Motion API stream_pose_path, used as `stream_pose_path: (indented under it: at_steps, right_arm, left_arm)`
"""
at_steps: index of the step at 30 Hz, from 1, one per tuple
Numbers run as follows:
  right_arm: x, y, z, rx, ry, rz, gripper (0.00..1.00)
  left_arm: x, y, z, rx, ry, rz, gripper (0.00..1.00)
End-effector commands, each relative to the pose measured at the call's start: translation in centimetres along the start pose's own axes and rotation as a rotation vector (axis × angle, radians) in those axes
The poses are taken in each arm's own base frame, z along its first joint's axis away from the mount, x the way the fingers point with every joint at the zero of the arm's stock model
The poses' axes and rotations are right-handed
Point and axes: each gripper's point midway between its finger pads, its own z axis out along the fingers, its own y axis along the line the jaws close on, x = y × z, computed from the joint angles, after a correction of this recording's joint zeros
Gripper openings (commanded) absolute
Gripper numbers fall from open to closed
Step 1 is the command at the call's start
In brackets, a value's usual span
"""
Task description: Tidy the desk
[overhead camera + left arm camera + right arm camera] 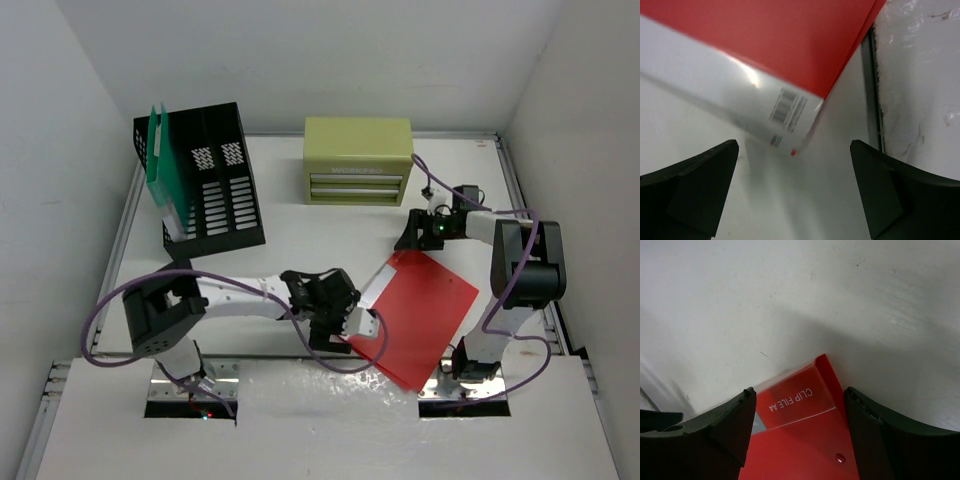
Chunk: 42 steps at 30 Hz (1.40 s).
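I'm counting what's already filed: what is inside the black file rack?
A green folder stands in the leftmost slot of the black file rack. Nothing else shows in the other slots, though the dividers partly hide their lower parts from this view.

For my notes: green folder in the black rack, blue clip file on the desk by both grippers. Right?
The clip file is red, not blue; the top view shows it. Rest holds: green folder in the black rack, file on the desk by the left gripper and right gripper.
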Motion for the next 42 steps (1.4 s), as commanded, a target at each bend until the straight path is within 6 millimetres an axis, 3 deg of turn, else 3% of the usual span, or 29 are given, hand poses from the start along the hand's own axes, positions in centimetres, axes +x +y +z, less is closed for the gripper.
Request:
stream_pose_path:
  at_steps: [1,5,12,15,16,17,21,24,30,36,42]
  right_arm:
    - [2.1,0.1,-0.2,-0.001,0.053,0.002,0.7]
    - [2.7,-0.3,-0.3,0.029,0.061,0.005,0.7]
    - [3.1,0.0,-0.6,0.026,0.067,0.009,0.45]
    - [2.8,0.4,-0.7,0.009,0.052,0.0,0.19]
    - [2.5,0.6,-0.8,0.002,0.037,-0.005,0.06]
    - [2.4,0.8,-0.8,-0.008,0.029,-0.004,0.0]
    - [1.8,0.7,-1.1,0.007,0.016,0.002,0.0]
    - [1.6,1.2,-1.5,-0.001,0.005,-0.017,0.0]
    - [1.2,1.7,-1.8,-0.002,-0.029,-0.045,0.0]
    - [1.5,2.4,-1.4,-0.031,-0.042,-0.045,0.0]
    - [1.0,2.9,-1.2,-0.056,-0.081,0.009,0.0]
  left_arm:
    - [-0.5,2.2,1.5,-0.125,0.016,0.018,0.93]
    - [-1.3,5.1,1.8,-0.262,-0.006,0.017,0.88]
    - [-2.0,7.2,2.5,-0.345,-0.009,-0.014,0.72]
    - [-1.5,7.8,2.7,-0.375,0.008,-0.031,0.7]
    - [-1.4,8.1,2.6,-0.384,0.007,-0.038,0.7]
    - [-1.1,8.8,2.3,-0.4,0.006,-0.062,0.7]
    - [-0.7,11.1,0.8,-0.391,-0.035,-0.151,0.7]
    - [-1.6,11.5,-1.0,-0.317,-0.133,-0.175,0.72]
    - [-3.8,8.8,-3.2,-0.16,-0.221,-0.103,0.78]
    - [-6.4,8.5,-5.3,-0.091,-0.266,-0.093,0.83]
    - [-6.9,8.9,-6.1,-0.047,-0.249,-0.109,0.84]
